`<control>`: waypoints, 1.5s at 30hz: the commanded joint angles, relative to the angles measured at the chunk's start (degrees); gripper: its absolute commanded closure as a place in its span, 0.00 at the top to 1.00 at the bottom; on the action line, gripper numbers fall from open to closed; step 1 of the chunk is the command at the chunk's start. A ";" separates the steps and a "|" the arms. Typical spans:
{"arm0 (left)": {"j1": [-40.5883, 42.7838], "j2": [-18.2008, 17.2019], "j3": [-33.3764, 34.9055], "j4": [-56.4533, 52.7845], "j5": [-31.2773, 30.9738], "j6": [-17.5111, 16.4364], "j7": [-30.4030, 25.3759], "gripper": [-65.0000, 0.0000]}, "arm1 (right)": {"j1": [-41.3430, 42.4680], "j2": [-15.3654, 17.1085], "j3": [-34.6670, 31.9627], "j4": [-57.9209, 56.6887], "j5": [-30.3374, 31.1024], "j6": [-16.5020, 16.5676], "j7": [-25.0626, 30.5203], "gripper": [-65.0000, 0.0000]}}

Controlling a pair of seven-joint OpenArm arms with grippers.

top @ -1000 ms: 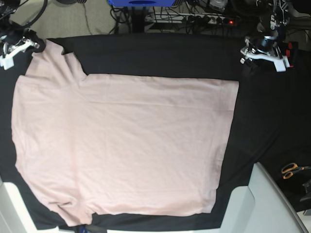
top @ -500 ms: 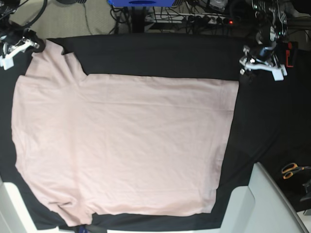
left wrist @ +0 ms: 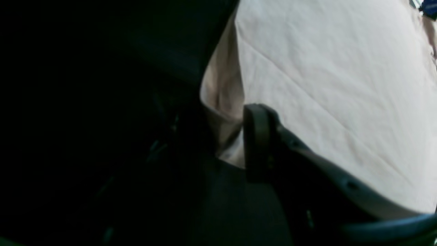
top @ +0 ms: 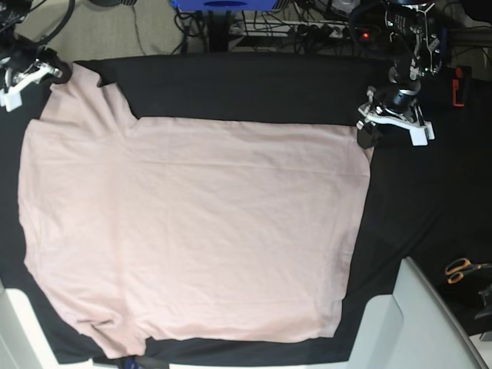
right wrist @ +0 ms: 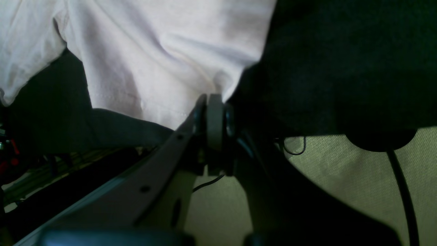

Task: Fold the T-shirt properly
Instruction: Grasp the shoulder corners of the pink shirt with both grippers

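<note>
Overall: the T-shirt (top: 192, 231) lies spread flat on the black tablecloth (top: 254, 88), filling most of the base view.
T-shirt, colour: pale pink, plain, lightly creased.
T-shirt, layout: one sleeve reaches up to the upper left corner of the base view; the hem edge runs down the right side of the cloth; another sleeve shows at the lower left.
Right gripper (right wrist: 213, 102): its jaws are pressed together on the edge of the sleeve, and the right wrist view shows pink fabric bunched into folds right where the fingers meet.
Right gripper, place: at the far upper left of the base view, at the table's edge, with beige floor below it in the wrist view.
Left gripper (top: 377, 127): sits at the upper right corner of the T-shirt, touching its corner region.
Left gripper, jaws: one dark finger (left wrist: 256, 136) lies against the lifted, curled corner of the fabric; the other finger is lost in darkness, so I cannot tell whether the corner is pinched.
Scissors (top: 461, 269): orange-handled, lying well apart from the T-shirt at the right edge of the base view.
</note>
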 commanded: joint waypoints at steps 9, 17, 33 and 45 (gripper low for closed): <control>-0.04 0.48 -0.37 0.18 0.72 0.33 1.72 0.38 | 0.11 0.77 0.11 0.44 -0.02 0.06 0.15 0.01; -0.22 0.40 0.07 0.18 0.72 0.33 1.72 0.08 | 0.55 0.77 0.11 0.44 -0.02 0.06 0.07 0.01; 3.04 0.04 -0.37 8.10 0.99 0.59 5.23 0.00 | -0.86 0.33 0.46 10.64 -0.02 0.06 -5.65 0.01; 4.62 0.04 0.16 14.25 0.99 2.26 5.32 0.00 | 5.47 -2.39 0.02 22.77 -0.11 0.06 -15.41 0.01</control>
